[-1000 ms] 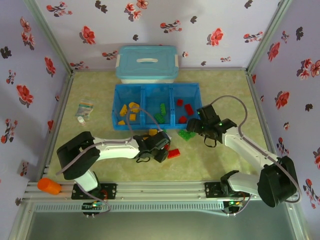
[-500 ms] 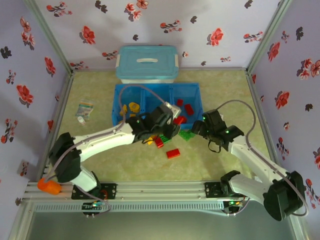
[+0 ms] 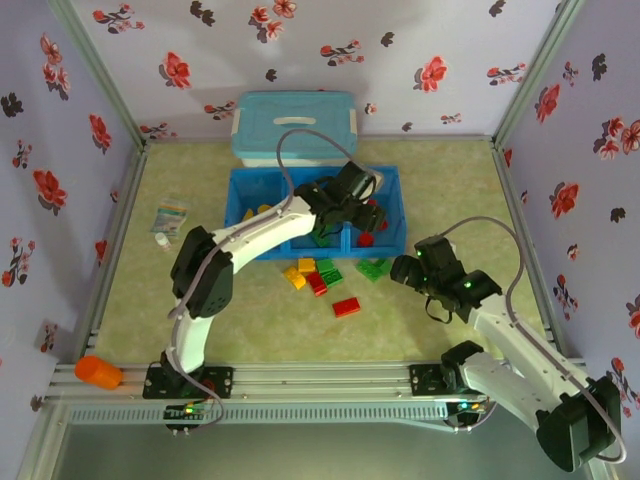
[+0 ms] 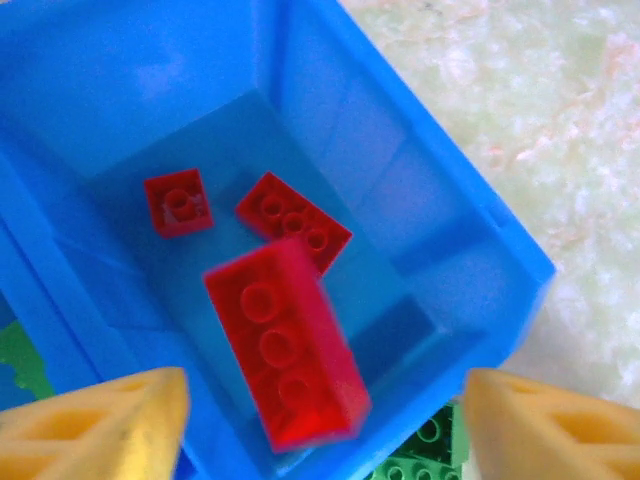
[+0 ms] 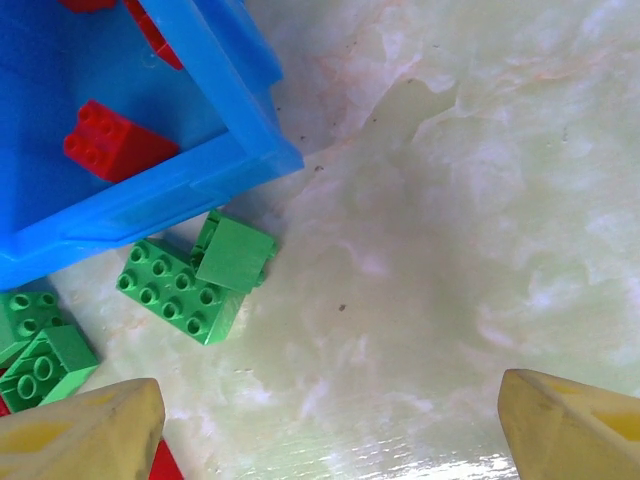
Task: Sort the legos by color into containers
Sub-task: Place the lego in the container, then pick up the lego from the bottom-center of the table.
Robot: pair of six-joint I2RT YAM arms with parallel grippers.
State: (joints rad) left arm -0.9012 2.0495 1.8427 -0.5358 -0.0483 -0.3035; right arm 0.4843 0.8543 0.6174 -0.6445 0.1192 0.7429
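**Top external view.** The low bright blue plastic tray (image 3: 233, 205) with three equal compartments lies on the pale green marbled worktop (image 3: 450, 190), just in front of a light-blue lidded box (image 3: 293, 127).
- The left compartment holds yellow-orange toy bricks (image 3: 262, 213), the middle one green bricks (image 3: 322, 228) and the right one red bricks (image 3: 367, 237).
- The left arm lies across the middle compartment and hides part of it. The left fingers (image 3: 360, 204) hang over the right compartment.
- Loose bricks lie on the worktop just in front of the tray: yellow loose bricks (image 3: 299, 271), a small red loose brick (image 3: 317, 284) and a green loose group (image 3: 375, 268). A flat red loose brick (image 3: 346, 307) lies apart from them.
- The right fingers (image 3: 402, 268) stand just right of the green loose group.
- A small printed packet (image 3: 168, 222) lies left of the tray.

**Left wrist view.** The yellow left fingers are spread wide and grip nothing.
- Between them, touching neither, a long red brick (image 4: 288, 345) shows blurred inside the right compartment. Whether it rests on the floor cannot be told.
- Beyond it, a square red brick (image 4: 178, 200) and a flat studded red brick (image 4: 293, 222) lie on the compartment floor.

**Right wrist view.** The right fingers are spread wide over bare worktop and grip nothing.
- The tray's corner stands at upper left, with a red corner brick (image 5: 115, 140) inside.
- Just outside that corner lies a green studded brick (image 5: 180, 285), with a smaller green block (image 5: 233, 255) resting against it.
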